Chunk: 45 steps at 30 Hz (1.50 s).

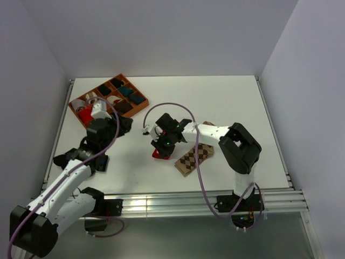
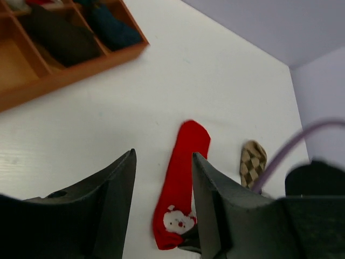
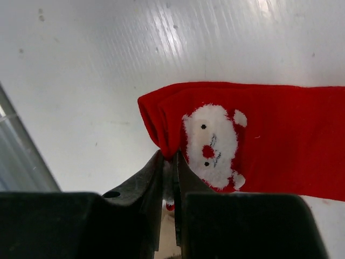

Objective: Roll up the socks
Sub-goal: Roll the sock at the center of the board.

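The red sock [image 3: 269, 140] with its white cartoon patch [image 3: 213, 143] lies flat on the white table. My right gripper [image 3: 170, 157] is shut on the sock's cuff edge beside the patch. From above, that gripper [image 1: 161, 147] covers most of the red sock [image 1: 157, 154]. The tan-and-brown argyle sock [image 1: 194, 158] lies just right of it, partly under the right arm. My left gripper [image 2: 163, 154] hangs open above the table with nothing between its fingers. It looks toward the red sock [image 2: 180, 172] and the argyle sock [image 2: 252, 162]. From above, the left gripper [image 1: 125, 125] is left of the socks.
An orange wooden tray [image 1: 141, 107] with compartments holding dark, teal, white and red sock rolls stands at the back left, close behind the left gripper. The same tray [image 2: 81, 67] fills the upper left of the left wrist view. Walls enclose the table on three sides.
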### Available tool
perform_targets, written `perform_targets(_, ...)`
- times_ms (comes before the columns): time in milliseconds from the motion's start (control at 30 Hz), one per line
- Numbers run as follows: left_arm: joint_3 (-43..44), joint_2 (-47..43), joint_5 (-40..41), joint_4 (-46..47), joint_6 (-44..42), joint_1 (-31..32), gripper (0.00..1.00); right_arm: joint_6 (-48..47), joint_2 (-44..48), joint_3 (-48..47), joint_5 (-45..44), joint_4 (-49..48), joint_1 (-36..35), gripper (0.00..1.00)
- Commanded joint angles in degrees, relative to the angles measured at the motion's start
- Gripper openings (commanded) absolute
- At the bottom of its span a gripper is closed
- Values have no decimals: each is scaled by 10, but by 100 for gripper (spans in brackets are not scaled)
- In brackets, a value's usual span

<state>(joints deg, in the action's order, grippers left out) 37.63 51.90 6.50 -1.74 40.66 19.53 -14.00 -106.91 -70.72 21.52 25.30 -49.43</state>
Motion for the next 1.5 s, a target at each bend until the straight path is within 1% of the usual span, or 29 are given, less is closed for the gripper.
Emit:
perform_targets(0,-81,-25,45,146,32,66,50,1,-7,-41,133,76,39,6)
perform_targets(33,-98,-27,38,174,28,81,50,-2,-17,-49,144,89,46,5)
perform_targets(67,-115,-28,33,215,27,87,51,-7,-35,-61,170,113,57,5)
perform_targets(100,-150,-29,19,242,24,93,51,-13,-43,-65,185,126,63,4)
perform_targets(133,-166,-29,5,266,15,96,52,-12,-52,-67,196,132,67,4)
perform_targets(167,-194,-26,-10,313,9,100,54,-12,-68,-71,223,146,75,4)
perform_targets(200,-204,-15,-44,333,-5,101,55,-23,-77,-78,237,158,79,4)
perform_targets(233,-213,-7,-60,351,-13,102,55,-33,-87,-85,251,189,81,4)
perform_targets(267,-225,2,-74,371,-20,103,58,-42,-107,-100,265,205,86,4)
perform_targets(300,-229,23,-105,403,-30,104,60,-58,-117,-110,286,221,87,4)
perform_targets(367,-241,46,-132,433,-37,105,65,-67,-146,-136,308,263,94,4)
perform_targets(400,-245,68,-144,469,-39,106,67,-79,-154,-141,333,273,98,4)
perform_targets(433,-249,79,-168,484,-38,106,70,-83,-169,-146,341,289,101,4)
perform_targets(500,-253,116,-191,521,-42,107,71,-88,-181,-157,351,298,108,4)
perform_targets(533,-251,127,-210,526,-46,107,71,-89,-186,-159,353,302,109,4)
perform_targets(567,-250,145,-218,532,-50,108,71,-88,-192,-160,356,303,111,4)
perform_targets(700,-253,169,-240,548,-59,112,71,-94,-201,-161,375,313,128,4)
perform_targets(833,-254,196,-252,572,-64,134,71,-95,-210,-165,395,324,153,4)
perform_targets(867,-254,215,-257,579,-65,140,71,-91,-211,-166,396,323,158,4)
perform_targets(1000,-244,264,-250,591,-72,176,71,-88,-218,-167,406,326,172,4)
perform_targets(1133,-235,310,-237,613,-72,205,71,-121,-232,-188,437,375,181,4)
perform_targets(1267,-233,351,-240,646,-63,216,71,-112,-233,-188,435,364,182,4)
perform_targets(1467,-225,373,-214,640,-68,226,72,-118,-238,-187,436,371,182,4)
